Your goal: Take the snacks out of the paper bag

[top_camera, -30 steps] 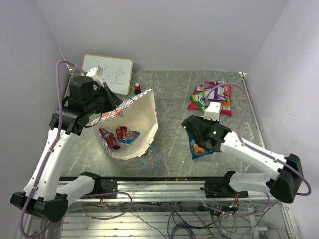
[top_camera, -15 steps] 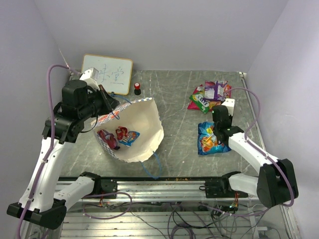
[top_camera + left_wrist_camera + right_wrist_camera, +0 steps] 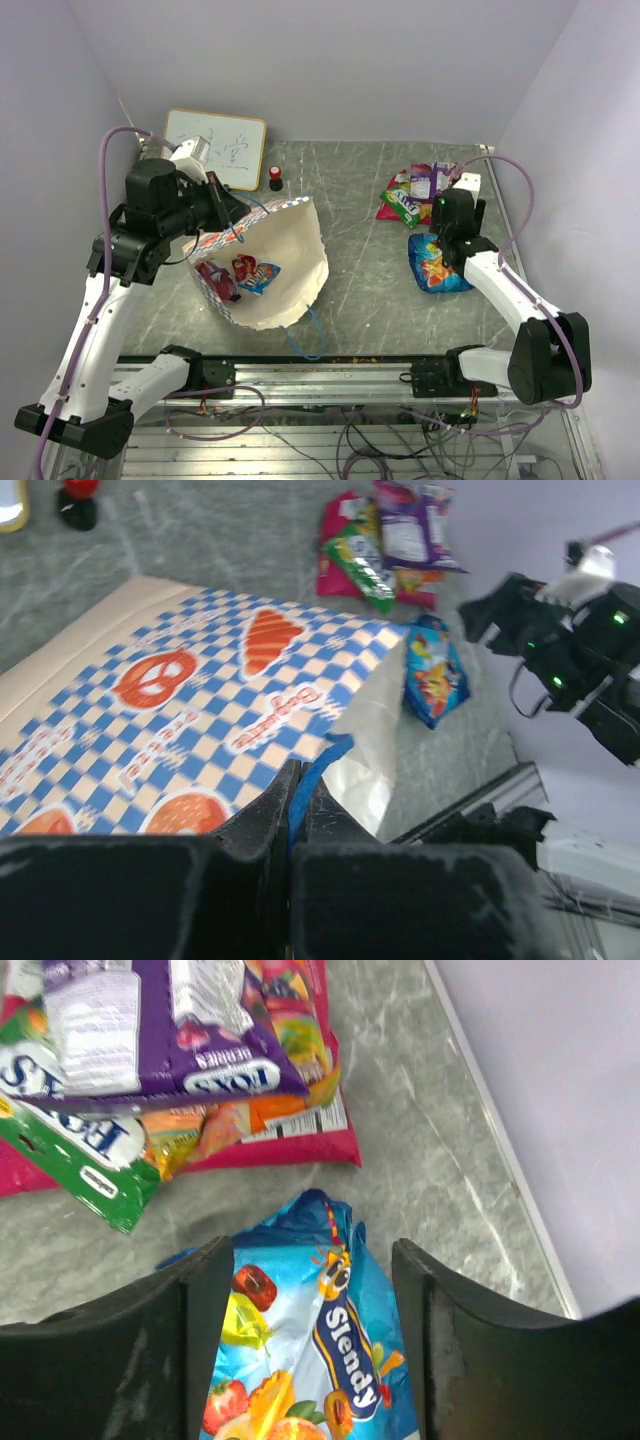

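The paper bag (image 3: 285, 250) lies tilted open on the table, its checkered band (image 3: 200, 680) facing my left wrist. My left gripper (image 3: 226, 207) is shut on the bag's blue cord handle (image 3: 322, 763), holding the mouth up. Three snacks, a dark red packet (image 3: 214, 279), a small red one and a small blue one (image 3: 255, 272), lie inside. My right gripper (image 3: 448, 240) is open over the blue packet (image 3: 300, 1360), which lies flat on the table between the spread fingers (image 3: 205, 1330). Purple (image 3: 170, 1030), green (image 3: 75, 1155) and pink (image 3: 300, 1145) packets are heaped just beyond it.
A framed whiteboard (image 3: 215, 148) leans at the back left. A small red-and-black knob (image 3: 275, 180) stands beside it. The snack pile (image 3: 420, 190) sits near the right wall and the table's raised right edge (image 3: 505, 230). A metal rail (image 3: 330, 370) runs along the near edge.
My right arm carried the blue packet right and back toward the snack pile, then opened and let it go on the table. The left gripper kept hold of the bag handle.
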Controlling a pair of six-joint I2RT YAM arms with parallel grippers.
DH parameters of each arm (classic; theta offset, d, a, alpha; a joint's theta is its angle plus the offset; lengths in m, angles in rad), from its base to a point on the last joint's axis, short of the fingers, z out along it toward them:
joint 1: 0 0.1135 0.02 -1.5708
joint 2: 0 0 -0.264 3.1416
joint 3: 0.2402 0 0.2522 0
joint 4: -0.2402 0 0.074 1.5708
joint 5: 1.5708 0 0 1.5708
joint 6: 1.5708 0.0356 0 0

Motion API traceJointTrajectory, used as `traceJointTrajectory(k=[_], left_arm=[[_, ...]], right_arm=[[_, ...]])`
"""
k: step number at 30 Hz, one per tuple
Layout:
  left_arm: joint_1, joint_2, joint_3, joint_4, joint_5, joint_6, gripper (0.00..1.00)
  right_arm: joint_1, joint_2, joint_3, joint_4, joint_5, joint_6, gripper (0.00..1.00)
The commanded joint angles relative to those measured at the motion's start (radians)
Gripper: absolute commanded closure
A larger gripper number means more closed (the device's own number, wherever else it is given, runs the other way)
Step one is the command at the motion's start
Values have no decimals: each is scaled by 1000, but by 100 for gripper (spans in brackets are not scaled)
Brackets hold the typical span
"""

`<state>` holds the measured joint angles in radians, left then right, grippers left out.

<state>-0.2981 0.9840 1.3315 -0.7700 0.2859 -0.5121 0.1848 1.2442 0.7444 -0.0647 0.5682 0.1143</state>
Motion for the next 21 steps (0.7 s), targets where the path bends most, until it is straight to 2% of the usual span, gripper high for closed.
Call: traceJointTrajectory(k=[1, 5, 9, 14, 17, 21], left_arm=[[-7, -7, -16, 147, 273, 41, 93], [-7, 8, -7, 135, 401, 58, 93], [-7, -24, -82, 195, 448, -5, 93], [-8, -65, -174, 260, 459, -92, 93], [-8, -89, -226, 283, 481, -123, 93], [-8, -147, -318, 358, 488, -203, 93]], right_arm=[[-7, -42, 77, -100, -51, 62, 31], [-5, -93, 139, -153, -213, 68, 26], [0, -125, 207, -184, -425, 137, 24], [27, -156, 201, -129, -559, 243, 23], [78, -165, 205, -74, -611, 251, 21], [231, -186, 175, 54, -656, 187, 21]])
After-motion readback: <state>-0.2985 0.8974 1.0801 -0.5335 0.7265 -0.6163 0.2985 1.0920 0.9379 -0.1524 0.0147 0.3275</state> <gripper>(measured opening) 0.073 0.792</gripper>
